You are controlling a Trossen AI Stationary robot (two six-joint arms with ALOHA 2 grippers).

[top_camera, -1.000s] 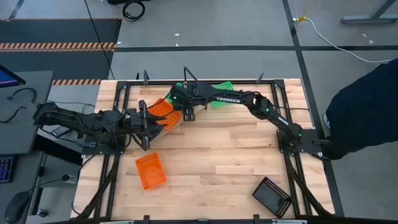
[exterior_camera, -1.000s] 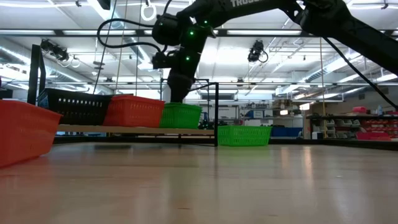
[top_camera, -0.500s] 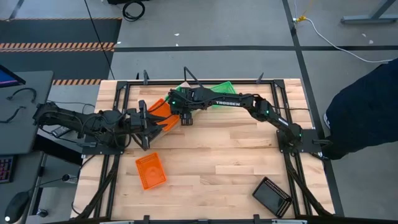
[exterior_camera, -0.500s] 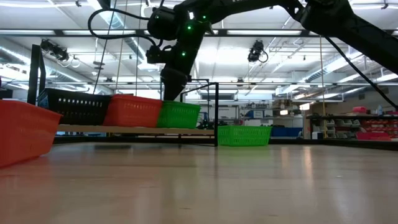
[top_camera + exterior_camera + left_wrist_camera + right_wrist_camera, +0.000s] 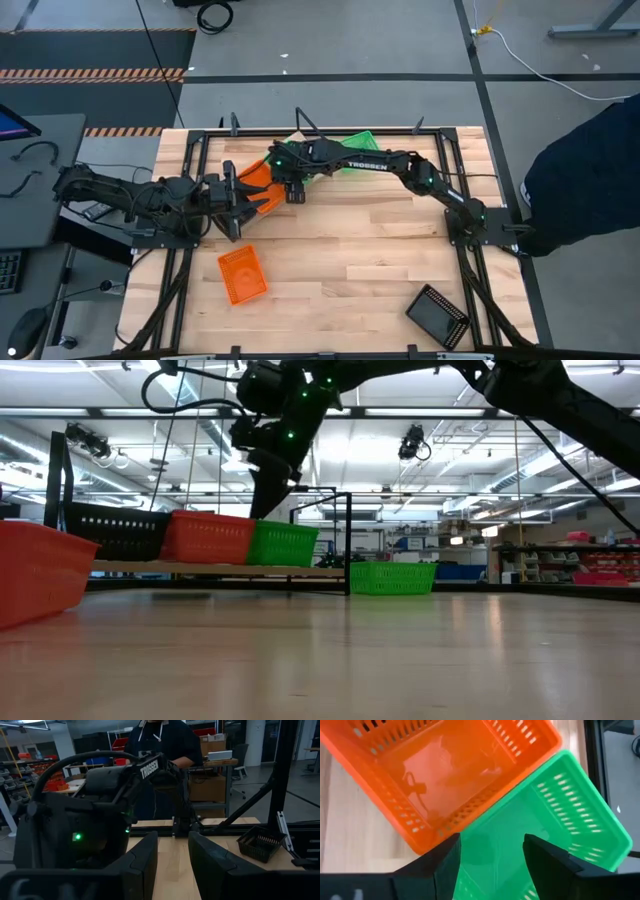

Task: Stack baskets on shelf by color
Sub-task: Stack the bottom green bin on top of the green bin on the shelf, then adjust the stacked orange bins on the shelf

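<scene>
The right hand (image 5: 492, 857) hangs over the shelf (image 5: 215, 568) at the desk's far edge, fingers parted with nothing between them, above a green basket (image 5: 555, 825) pressed against an orange basket (image 5: 447, 770). The left hand (image 5: 172, 862) waits near the desk's left side, fingers also apart and empty. Another orange basket (image 5: 242, 274), a black basket (image 5: 437, 316) and a second green basket (image 5: 393, 577) sit off the shelf. My worry: the orange one sits skewed, so a descending finger could catch its rim and shove both baskets.
</scene>
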